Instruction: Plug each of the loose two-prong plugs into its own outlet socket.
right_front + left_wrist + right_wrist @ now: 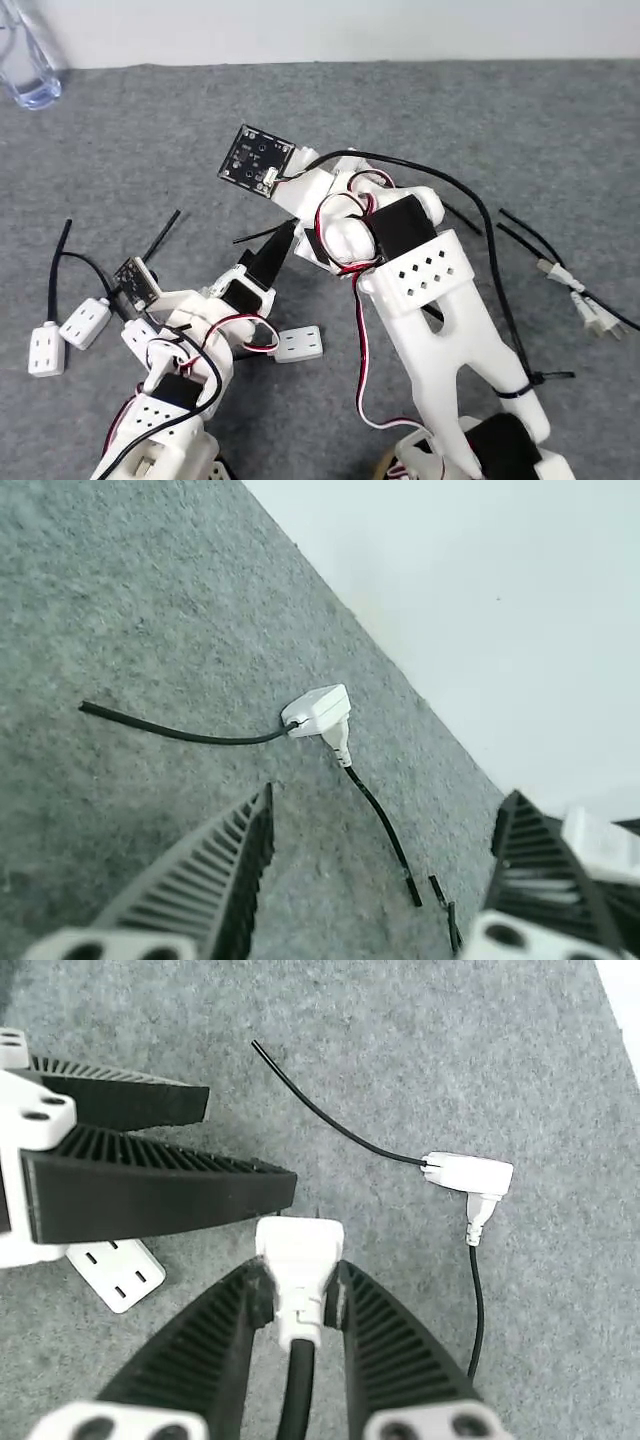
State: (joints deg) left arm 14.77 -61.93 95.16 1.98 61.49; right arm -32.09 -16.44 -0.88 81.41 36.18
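Two white robot arms lean over a grey felt-covered tabletop [450,120]. The right pincer [300,1285] is clamped on a white plug [298,1250]. Its ribbed black jaws press the two flat sides of the plug's body, and the black cord [296,1390] trails back between them. The prongs face away and cannot be seen. The plug is held well above the felt, close beside the left pincer [390,805], whose jaws stand wide apart with nothing between them. Near both, a loose outlet socket [298,343] lies flat on the tabletop with its slots facing up. Well off to the right, loose plugs rest with their cords splayed. A few spare sockets [85,322] sit at the far left.

The plug looks light and rigid, hard plastic that should not give under the jaws. It seems smooth enough to twist if pinched near an edge, so the flat sides of the body are the place to hold it. The cord seems springy and may tug the plug askew. The outlet socket is likely light enough to skid on the felt, so it would want bracing by its side walls.
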